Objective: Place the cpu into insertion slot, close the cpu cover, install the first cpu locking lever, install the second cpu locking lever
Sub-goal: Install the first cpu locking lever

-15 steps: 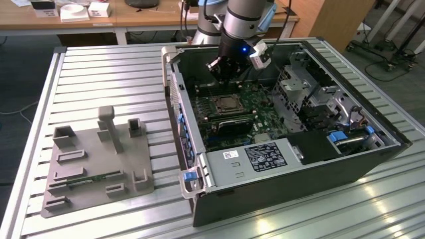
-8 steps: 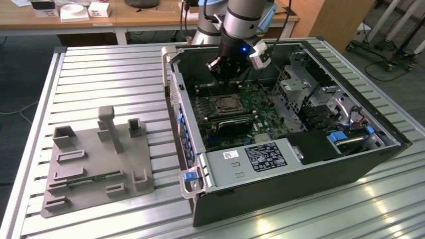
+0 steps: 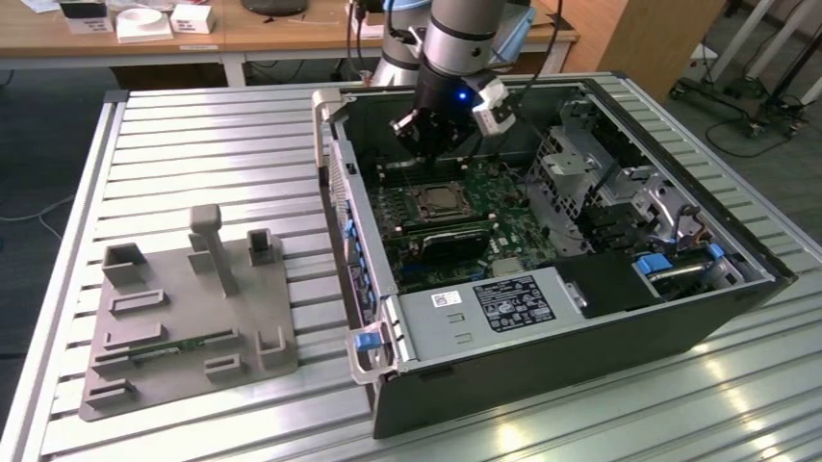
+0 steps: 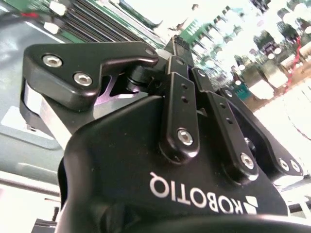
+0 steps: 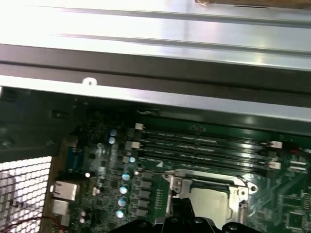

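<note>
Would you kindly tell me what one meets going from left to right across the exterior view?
In order: grey parts fixture → blue latch on the computer case → cpu → metal drive cage → blue clip.

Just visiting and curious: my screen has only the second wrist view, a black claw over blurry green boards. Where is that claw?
Observer: In the exterior view the gripper hangs inside an open computer case, over its motherboard.
Operator: Is the chip in yet?
Observer: The first wrist view has the cpu lying flat, the cpu cover framing it.
Operator: Anything beside the case?
Observer: A grey holder block stands on the slatted table, at the exterior view's left of the case.
</note>
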Controlling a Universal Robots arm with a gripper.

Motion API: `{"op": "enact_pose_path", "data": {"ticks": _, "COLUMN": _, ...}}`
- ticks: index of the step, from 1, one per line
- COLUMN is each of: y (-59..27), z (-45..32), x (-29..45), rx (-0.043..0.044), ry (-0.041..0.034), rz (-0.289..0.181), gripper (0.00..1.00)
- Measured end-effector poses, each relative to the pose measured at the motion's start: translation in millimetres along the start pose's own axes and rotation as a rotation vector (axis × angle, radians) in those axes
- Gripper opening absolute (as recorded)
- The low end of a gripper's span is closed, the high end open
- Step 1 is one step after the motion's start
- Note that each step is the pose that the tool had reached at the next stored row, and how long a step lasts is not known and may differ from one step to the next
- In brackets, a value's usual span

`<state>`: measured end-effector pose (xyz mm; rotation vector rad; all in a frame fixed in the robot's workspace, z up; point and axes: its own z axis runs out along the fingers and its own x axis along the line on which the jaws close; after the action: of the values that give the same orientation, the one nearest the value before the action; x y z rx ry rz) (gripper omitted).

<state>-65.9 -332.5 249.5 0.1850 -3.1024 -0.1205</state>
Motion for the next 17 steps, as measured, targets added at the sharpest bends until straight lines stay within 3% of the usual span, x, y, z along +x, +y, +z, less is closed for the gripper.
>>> {"op": "enact_pose_path", "data": {"ticks": 6, "y": 2.6, "z": -1.4, "x": 20.4, "rx": -0.0019, "ry": -0.0006, "rz": 0.0, "gripper": 0.1}}
{"op": "enact_pose_path", "data": {"ticks": 14, "y": 3.0, "z": -1.3, "x": 24.0, "rx": -0.0019, "ry": -0.0007, "rz": 0.001, "gripper": 0.1}}
{"op": "enact_pose_path", "data": {"ticks": 17, "y": 3.8, "z": -1.1, "x": 31.3, "rx": -0.002, "ry": -0.0009, "rz": 0.005, "gripper": 0.1}}
